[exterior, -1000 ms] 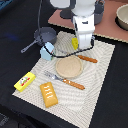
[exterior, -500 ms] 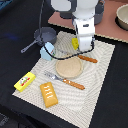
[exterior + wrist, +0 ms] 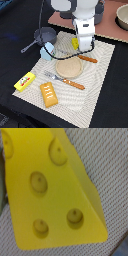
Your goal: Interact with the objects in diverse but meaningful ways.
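White arm upright, claw (image 3: 81, 48) lowered
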